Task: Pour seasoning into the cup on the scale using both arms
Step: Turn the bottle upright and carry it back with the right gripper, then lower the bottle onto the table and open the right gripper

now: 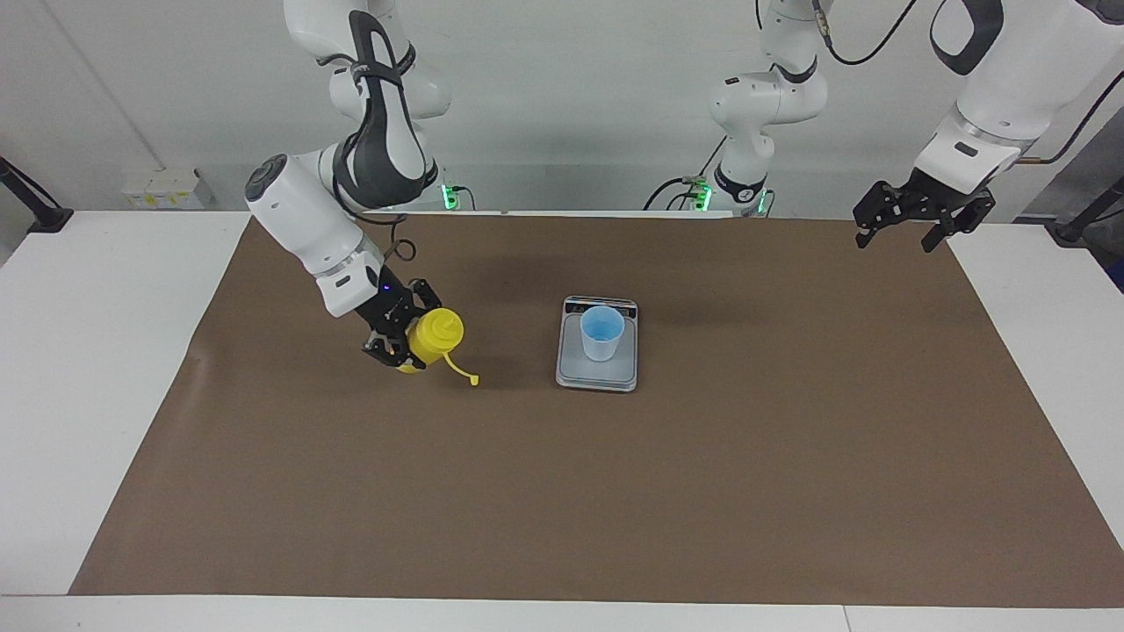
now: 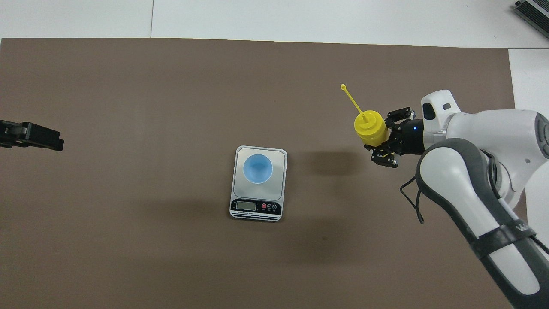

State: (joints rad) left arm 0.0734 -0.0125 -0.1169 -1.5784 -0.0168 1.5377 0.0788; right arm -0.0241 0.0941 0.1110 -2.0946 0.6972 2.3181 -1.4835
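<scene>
The yellow seasoning bottle (image 1: 436,331) (image 2: 369,126) stands nearly upright, low over the brown mat, beside the scale toward the right arm's end of the table. Its tethered cap (image 1: 474,381) (image 2: 343,86) dangles loose. My right gripper (image 1: 409,337) (image 2: 381,136) is shut on the bottle's body from the side. The bottle's base is clear of the mat. The pale blue cup (image 1: 602,332) (image 2: 257,168) stands upright on the silver-grey scale (image 1: 597,377) (image 2: 279,189) mid-table. My left gripper (image 1: 922,219) (image 2: 34,136) waits open and holds nothing, raised over the mat's edge at the left arm's end.
A brown mat (image 1: 615,491) covers most of the white table (image 1: 88,351). The scale's dark display strip (image 2: 256,207) faces the robots. A white box (image 1: 162,187) sits by the wall past the right arm's end of the table.
</scene>
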